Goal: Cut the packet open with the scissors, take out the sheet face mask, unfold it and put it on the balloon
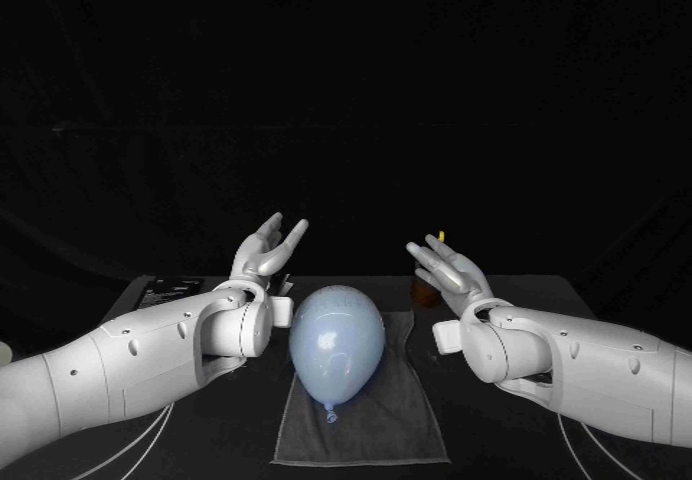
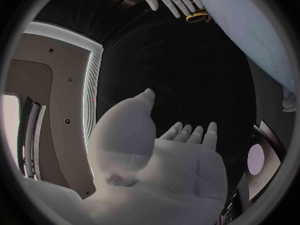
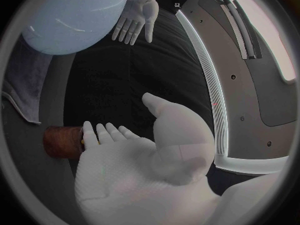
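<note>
L hand (image 1: 267, 250) and R hand (image 1: 444, 265) are both raised either side of the balloon (image 1: 336, 335), fingers apart, holding nothing. The wrist views agree: L palm bare (image 2: 181, 150), R palm bare (image 3: 125, 155).

Balloon lies centre-frame, knot toward bottom, on a grey towel (image 1: 404, 430).

Step, prob.: the start, i.e. fetch tools. A brown holder (image 1: 423, 293) sits just behind the R hand, w/ a yellow handle (image 1: 440, 236) poking up, likely the scissors. R hand is nearest; it should come down over the handle and lift straight so the holder doesn't tip. A flat item (image 1: 173, 286) at mid-left may be the packet; can't tell.

Black table (image 1: 548, 290), black backdrop across the upper frame. Balloon is round and light, so keep arms off it; the towel should help stop it rolling.
</note>
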Controlling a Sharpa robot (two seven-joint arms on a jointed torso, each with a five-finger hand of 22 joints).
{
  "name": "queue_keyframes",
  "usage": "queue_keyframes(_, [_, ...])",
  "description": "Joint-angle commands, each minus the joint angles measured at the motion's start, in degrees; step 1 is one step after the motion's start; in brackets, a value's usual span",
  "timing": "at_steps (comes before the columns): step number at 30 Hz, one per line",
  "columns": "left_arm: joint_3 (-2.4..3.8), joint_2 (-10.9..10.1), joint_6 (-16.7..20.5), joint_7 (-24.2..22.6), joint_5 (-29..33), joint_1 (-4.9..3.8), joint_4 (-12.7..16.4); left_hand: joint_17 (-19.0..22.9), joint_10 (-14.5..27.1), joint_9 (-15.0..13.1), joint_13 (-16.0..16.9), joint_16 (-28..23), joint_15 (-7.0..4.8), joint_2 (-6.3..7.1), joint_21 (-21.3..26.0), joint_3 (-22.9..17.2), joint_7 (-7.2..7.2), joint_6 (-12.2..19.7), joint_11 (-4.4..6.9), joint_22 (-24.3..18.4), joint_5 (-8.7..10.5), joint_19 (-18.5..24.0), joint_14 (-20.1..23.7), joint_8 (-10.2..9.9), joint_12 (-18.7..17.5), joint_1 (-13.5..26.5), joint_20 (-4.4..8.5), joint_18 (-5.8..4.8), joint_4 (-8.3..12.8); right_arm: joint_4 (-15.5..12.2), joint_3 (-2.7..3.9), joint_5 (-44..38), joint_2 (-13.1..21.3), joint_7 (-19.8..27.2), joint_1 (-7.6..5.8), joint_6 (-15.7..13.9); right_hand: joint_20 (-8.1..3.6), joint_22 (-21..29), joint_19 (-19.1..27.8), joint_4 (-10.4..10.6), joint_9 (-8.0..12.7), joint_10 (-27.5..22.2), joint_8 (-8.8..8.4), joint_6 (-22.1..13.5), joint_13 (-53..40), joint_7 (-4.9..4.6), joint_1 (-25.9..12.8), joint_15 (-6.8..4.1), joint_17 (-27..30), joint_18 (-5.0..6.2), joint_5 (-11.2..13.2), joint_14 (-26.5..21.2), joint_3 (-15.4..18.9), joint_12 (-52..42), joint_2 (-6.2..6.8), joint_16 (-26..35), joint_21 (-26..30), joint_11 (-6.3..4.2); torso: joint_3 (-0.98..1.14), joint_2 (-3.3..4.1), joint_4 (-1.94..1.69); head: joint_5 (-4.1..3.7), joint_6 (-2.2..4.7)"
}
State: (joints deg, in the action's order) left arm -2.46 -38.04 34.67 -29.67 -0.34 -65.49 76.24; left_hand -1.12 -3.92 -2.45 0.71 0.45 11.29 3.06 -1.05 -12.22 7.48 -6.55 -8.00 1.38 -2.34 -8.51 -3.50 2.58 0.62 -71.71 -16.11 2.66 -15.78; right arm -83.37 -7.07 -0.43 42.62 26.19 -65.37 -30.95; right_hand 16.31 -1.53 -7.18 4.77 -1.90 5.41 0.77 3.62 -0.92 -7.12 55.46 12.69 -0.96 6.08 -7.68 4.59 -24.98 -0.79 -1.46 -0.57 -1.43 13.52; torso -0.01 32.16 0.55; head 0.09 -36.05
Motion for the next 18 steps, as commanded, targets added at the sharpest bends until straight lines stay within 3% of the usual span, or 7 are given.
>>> queue_keyframes(1, [0.0, 0.25, -4.9, -1.83, -1.41, -0.19, -0.29, -0.15, -0.33, -0.25, 0.15, 0.44, 0.87, 0.02, -0.45, -0.49, 3.7, -0.93, -0.81, 0.16, -0.4, -0.21, -0.2, 0.34, 0.24, -2.99, -0.89, 0.72, -0.81, 1.05, -0.72, -2.06, -0.36, -2.34, -0.8, 10.56, 0.5, -0.05, -0.05, 0.02, -0.17, 0.21, 0.22, 0.49, -0.1, -9.19, 1.2, 0.68, -0.08, 0.91, -0.25, 0.25, -0.59, -0.23, -0.1, -0.42, -0.31, 0.67, 0.0, 0.03, 0.02, 0.0, 0.01])
queue_keyframes(7, [0.0, 0.25, -4.9, -1.83, -1.41, -0.19, -0.29, -0.16, -0.43, -0.28, 0.17, 0.45, 0.88, -0.02, -0.46, -0.52, 3.8, -1.02, -0.9, 0.16, -0.4, -0.2, -0.23, 0.38, 0.26, -3.07, -0.9, 0.72, -0.8, 1.81, -1.49, -2.34, -0.61, -2.87, -1.4, 12.94, 0.49, -0.08, -0.06, -0.2, -0.35, 0.8, 0.38, 0.9, -0.19, -9.42, 1.33, 0.9, -0.19, 0.72, -0.26, 0.69, -0.67, -0.33, -0.24, -0.52, -0.37, 0.89, 0.0, 0.03, 0.02, 0.0, 0.01])
queue_keyframes(8, [0.01, -0.61, -6.27, -1.92, -1.36, -0.18, 0.75, -0.17, -0.49, -0.3, 0.18, 0.46, 0.89, -0.05, -0.46, -0.54, 3.85, -1.07, -0.96, 0.16, -0.4, -0.2, -0.27, 0.4, 0.27, -3.11, -0.91, 0.71, -0.79, 0.84, -1.49, -2.85, 0.77, -3.07, -1.6, 13.98, 0.49, -0.09, -0.1, -0.27, -0.39, 0.92, 0.41, 0.98, -0.2, -9.44, 1.38, 0.94, -0.21, 0.68, -0.27, 0.77, -0.69, -0.35, -0.27, -0.55, -0.39, 0.92, -0.06, 0.06, 0.05, -0.55, -0.1])
queue_keyframes(18, [0.0, -1.84, -6.79, -1.82, -0.71, -0.19, 2.11, -0.62, -1.94, -0.65, 0.39, 0.88, 1.42, -0.3, -0.61, -0.71, 4.85, -2.06, -2.09, 0.24, -0.41, -0.41, -1.68, 0.83, 0.53, -3.86, -0.94, 0.69, -0.72, 0.49, -1.49, -5.06, 1.12, -1.81, -1.6, 12.64, 0.49, -0.65, -2.12, -1.89, -1.45, 4.51, 1.39, 3.57, -0.6, -9.9, 2.88, 1.54, -1.01, 0.29, -0.8, 4.51, -1.34, -0.84, -0.6, -1.55, -1.44, 1.51, -0.07, 0.1, 0.07, -0.81, -0.04])
